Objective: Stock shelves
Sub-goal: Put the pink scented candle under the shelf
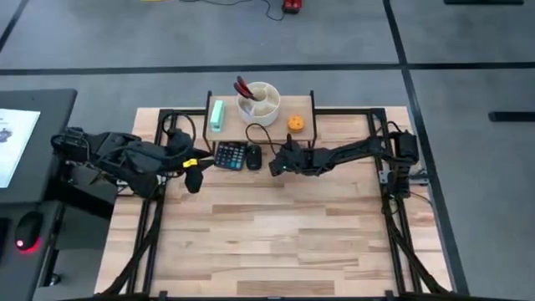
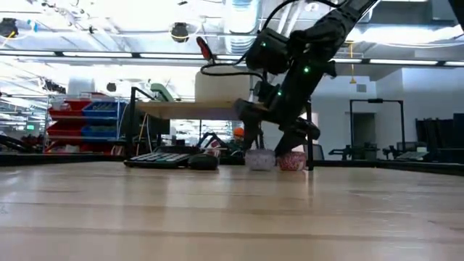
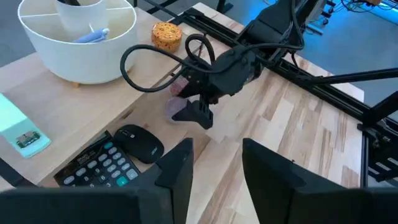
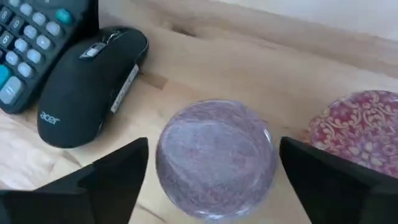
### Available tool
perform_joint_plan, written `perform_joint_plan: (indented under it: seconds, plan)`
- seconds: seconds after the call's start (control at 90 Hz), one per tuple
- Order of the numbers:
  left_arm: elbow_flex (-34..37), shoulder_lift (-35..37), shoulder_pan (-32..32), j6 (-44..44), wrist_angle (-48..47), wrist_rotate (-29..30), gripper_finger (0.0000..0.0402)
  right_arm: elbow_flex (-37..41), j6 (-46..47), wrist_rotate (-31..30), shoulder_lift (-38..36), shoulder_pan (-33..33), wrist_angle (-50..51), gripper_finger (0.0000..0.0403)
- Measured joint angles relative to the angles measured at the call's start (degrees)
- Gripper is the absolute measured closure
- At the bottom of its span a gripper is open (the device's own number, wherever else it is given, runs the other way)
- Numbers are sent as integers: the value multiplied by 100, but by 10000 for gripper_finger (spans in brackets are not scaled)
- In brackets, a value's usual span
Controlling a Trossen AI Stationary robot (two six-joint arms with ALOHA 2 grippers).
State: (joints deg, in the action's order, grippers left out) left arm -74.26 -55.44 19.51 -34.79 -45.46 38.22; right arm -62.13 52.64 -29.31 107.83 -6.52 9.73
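- High view: the shelf (image 1: 259,117) stands at the table's (image 1: 267,234) 12 o'clock edge, carrying a mint-green box (image 1: 217,114), a white divided bowl (image 1: 258,102) and an orange round thing (image 1: 296,123). At the shelf's 6 o'clock lie a calculator (image 1: 229,155) and a black mouse (image 1: 253,156). The right gripper (image 1: 276,165) reaches in from 3 o'clock, just beside the mouse; the left gripper (image 1: 194,180) waits at the calculator's 8 o'clock.
- Low view: the right gripper (image 2: 279,148) hangs low before the shelf (image 2: 196,110), over a purple glittery disc (image 2: 259,159) and a red patterned disc (image 2: 292,160) – whether it touches either, I cannot tell.
- Left wrist view: the left gripper (image 3: 214,165) is released, nothing between its fingers.
- Right wrist view: the right gripper's (image 4: 211,171) fingers stand spread either side of the purple disc (image 4: 214,155) – not clenched on it; the red disc (image 4: 360,130) lies at its 2 o'clock, the mouse (image 4: 87,81) at 10.
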Motion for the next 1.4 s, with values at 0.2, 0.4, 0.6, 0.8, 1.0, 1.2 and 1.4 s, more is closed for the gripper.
perform_joint_plan:
  seconds: [0.2, 0.4, 0.6, 0.8, 1.0, 1.2, 1.4]
  plan:
    - [0, 0, 0, -39, -1, -2, 286, 4, -42, -234, -71, 51, -132, 37]
    - [0, 0, 0, -41, -6, -2, 286, 4, -78, -234, -346, 444, 259, 43]
    - [0, 0, 0, -41, -8, -4, 286, 4, 1019, 47, -623, 813, 1143, 52]
    - [0, -4, 0, -41, -9, -77, 286, 5, -52, 560, -388, 900, 837, 114]
    - [0, -4, 0, -107, -5, -90, 286, 4, -450, 983, 108, 553, 380, 233]
    - [0, -4, 0, -244, -5, -92, 286, 4, -672, 1015, 308, 266, 24, 344]
    - [0, -4, 0, -242, -11, -87, 286, 4, -1093, 1016, 308, 18, -411, 397]
